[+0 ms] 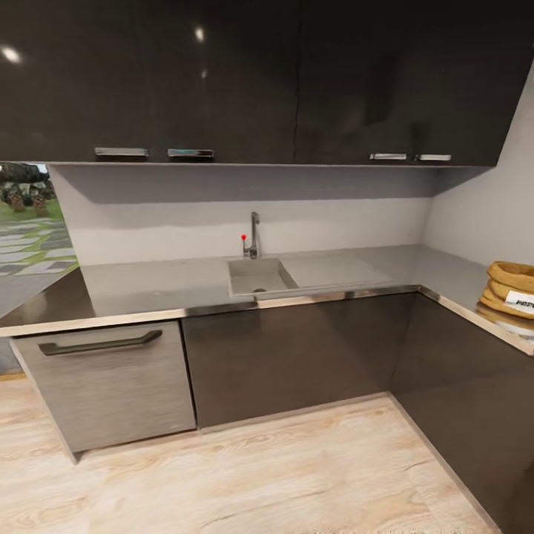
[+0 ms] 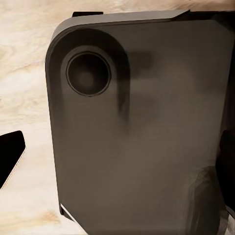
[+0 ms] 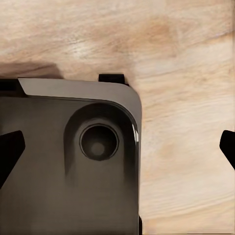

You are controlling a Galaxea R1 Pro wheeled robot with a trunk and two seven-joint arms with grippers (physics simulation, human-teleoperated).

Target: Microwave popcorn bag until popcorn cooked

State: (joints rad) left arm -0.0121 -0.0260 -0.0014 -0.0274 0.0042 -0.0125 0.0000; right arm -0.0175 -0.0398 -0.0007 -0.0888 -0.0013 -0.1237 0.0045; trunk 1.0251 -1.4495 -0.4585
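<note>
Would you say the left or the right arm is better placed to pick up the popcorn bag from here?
Right, probably. The popcorn bag sits on the countertop at the head view's far right edge, the robot's right side. Both wrist cameras look down at the robot's base and wood floor, so neither arm is raised yet.

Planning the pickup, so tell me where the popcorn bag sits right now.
In the head view the popcorn bag stands at the far right edge, on the right-hand run of the countertop, well right of the sink and partly cut off by the frame.
</note>
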